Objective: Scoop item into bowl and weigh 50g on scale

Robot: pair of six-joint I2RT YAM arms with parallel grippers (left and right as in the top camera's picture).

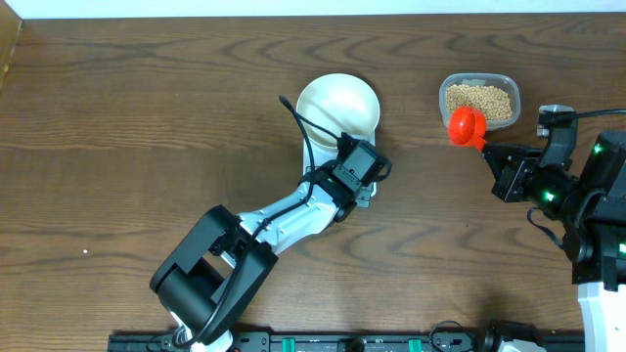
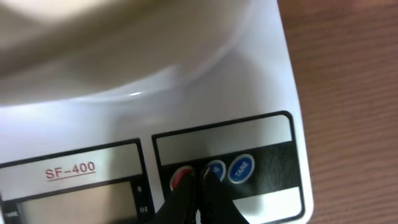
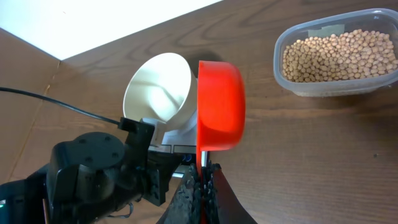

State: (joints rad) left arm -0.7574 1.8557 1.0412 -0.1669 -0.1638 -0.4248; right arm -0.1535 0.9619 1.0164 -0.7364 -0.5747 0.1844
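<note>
The white bowl (image 1: 337, 104) stands empty on the white scale (image 2: 264, 81), which the left arm mostly hides from overhead. My left gripper (image 2: 200, 179) is shut, its tips resting on the scale's panel between the red button (image 2: 180, 179) and a blue button (image 2: 216, 168). At the right, my right gripper (image 3: 204, 173) is shut on the handle of a red scoop (image 3: 221, 106), held above the table on its side; no beans show in it. The beans (image 3: 339, 55) fill a clear tub (image 1: 479, 101) just beyond the scoop (image 1: 467, 125).
A black cable (image 1: 298, 122) runs from the left wrist across the bowl's near rim. The right arm's body (image 1: 587, 205) stands at the right edge. Bare wood table (image 1: 147, 117) stretches to the left of the bowl.
</note>
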